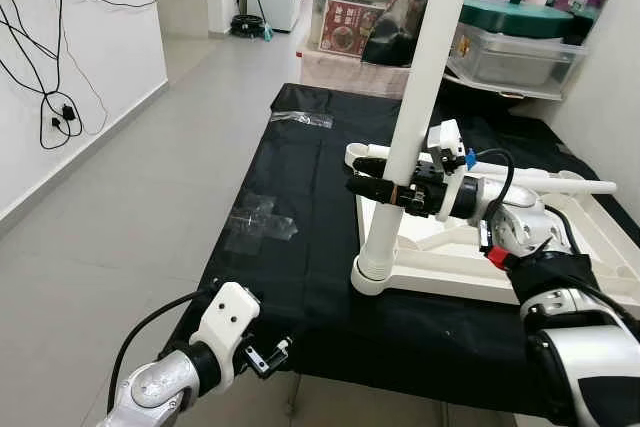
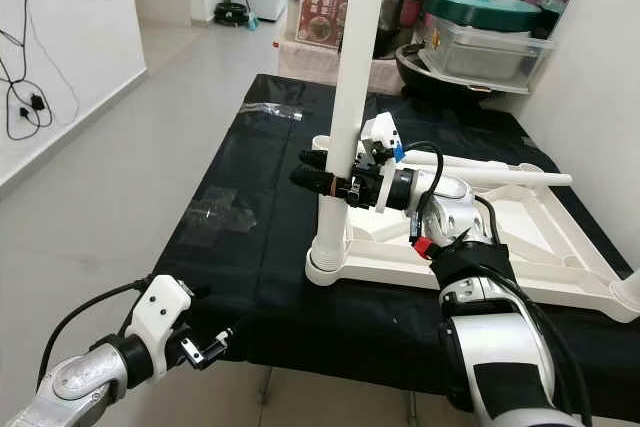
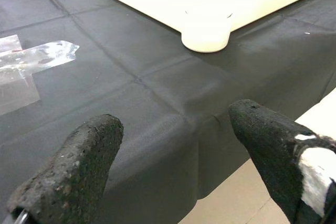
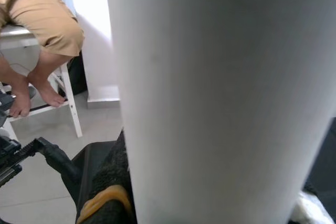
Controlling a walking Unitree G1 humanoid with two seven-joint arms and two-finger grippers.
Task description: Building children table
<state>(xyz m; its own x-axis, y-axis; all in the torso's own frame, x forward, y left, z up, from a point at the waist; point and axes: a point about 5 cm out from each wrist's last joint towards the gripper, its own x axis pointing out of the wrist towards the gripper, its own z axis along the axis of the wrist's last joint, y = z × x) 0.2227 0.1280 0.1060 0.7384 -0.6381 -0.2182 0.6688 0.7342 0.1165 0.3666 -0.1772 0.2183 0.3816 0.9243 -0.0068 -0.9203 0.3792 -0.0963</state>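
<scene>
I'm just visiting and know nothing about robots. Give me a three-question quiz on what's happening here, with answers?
1. True or false: the right gripper is clamped on the upright white table leg.
2. Multiple choice: the left gripper is (A) holding a leg, (B) open over the black cloth's edge, (C) on the floor.
3. Fill in: the leg's foot sits in a corner socket of the upside-down white ____.

Key: 1 true; 2 B; 3 tabletop.

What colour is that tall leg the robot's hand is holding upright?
White, like the table top it stands in. The leg shows best in the left eye view, gripped by the right hand.
</scene>
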